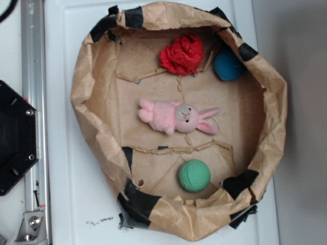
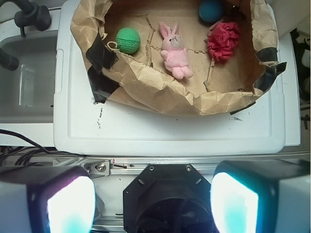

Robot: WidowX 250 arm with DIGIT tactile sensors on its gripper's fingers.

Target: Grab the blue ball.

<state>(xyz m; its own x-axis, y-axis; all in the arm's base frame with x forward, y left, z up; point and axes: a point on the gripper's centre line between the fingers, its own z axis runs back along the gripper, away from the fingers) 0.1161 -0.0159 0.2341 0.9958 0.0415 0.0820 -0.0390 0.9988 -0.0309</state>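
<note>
A ring of crumpled brown paper [image 1: 89, 92], patched with strips of black tape [image 1: 135, 201], forms a shallow nest on a white plastic lid [image 1: 66, 168]. The blue ball [image 1: 227, 65] sits inside the nest against the paper wall, at the nest's top right in the exterior view and at the far edge in the wrist view [image 2: 211, 9], where the frame cuts off its top. Just beside it lies a red crumpled wad [image 1: 181, 54], close to the ball but not clearly touching it. A pink toy bunny [image 1: 176, 117] lies on its back in the middle of the nest floor. A green dimpled ball [image 1: 194, 175] rests near the opposite wall, well apart from the blue ball.

The gripper [image 2: 153, 204] appears only in the wrist view, at the bottom of the frame, well back from the nest and over the black base [image 2: 163, 194] and metal rail [image 2: 107, 166] beside the lid. Its two fingers [image 2: 65, 204] stand wide apart, holding nothing.
</note>
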